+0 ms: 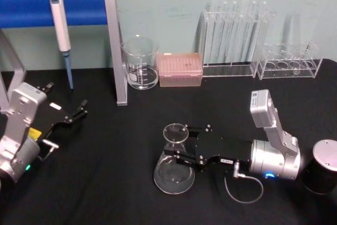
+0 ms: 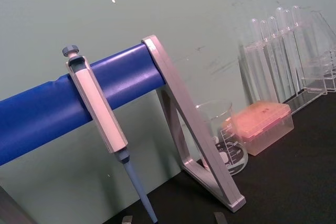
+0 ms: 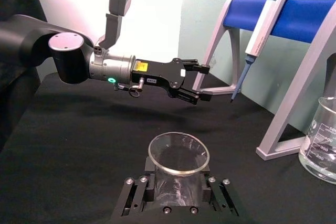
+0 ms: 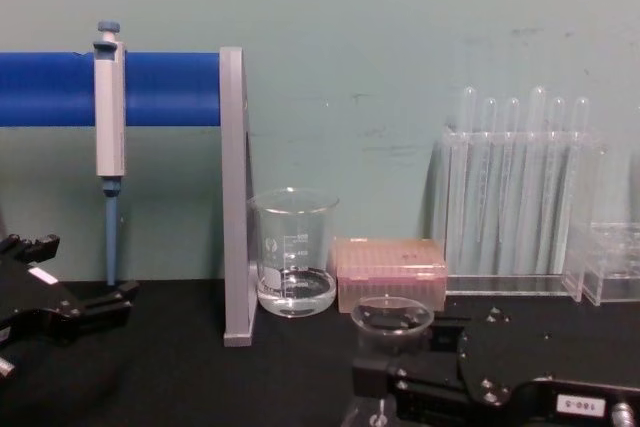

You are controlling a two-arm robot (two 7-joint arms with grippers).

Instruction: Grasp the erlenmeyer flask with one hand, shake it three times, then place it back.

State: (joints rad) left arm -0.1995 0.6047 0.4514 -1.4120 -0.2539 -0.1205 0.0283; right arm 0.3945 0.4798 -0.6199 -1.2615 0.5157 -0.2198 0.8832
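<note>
The erlenmeyer flask (image 1: 173, 171) stands upright on the black table at front centre, its round rim (image 3: 178, 153) open at the top. My right gripper (image 1: 181, 145) reaches in from the right, level with the table, and its black fingers (image 3: 137, 191) press the flask's neck from both sides. The chest view has the flask rim (image 4: 392, 315) just above the gripper body. My left gripper (image 1: 66, 98) hovers at the left, well away from the flask, open with nothing in it. It also appears across the table as the left gripper (image 3: 203, 82).
A blue bar stand (image 1: 79, 8) with a hanging pipette (image 1: 60, 25) stands at the back left. Along the back wall are a glass beaker (image 1: 140, 62), a pink tip box (image 1: 180, 69) and test tube racks (image 1: 234, 35). A black cylinder (image 1: 321, 167) sits at the right edge.
</note>
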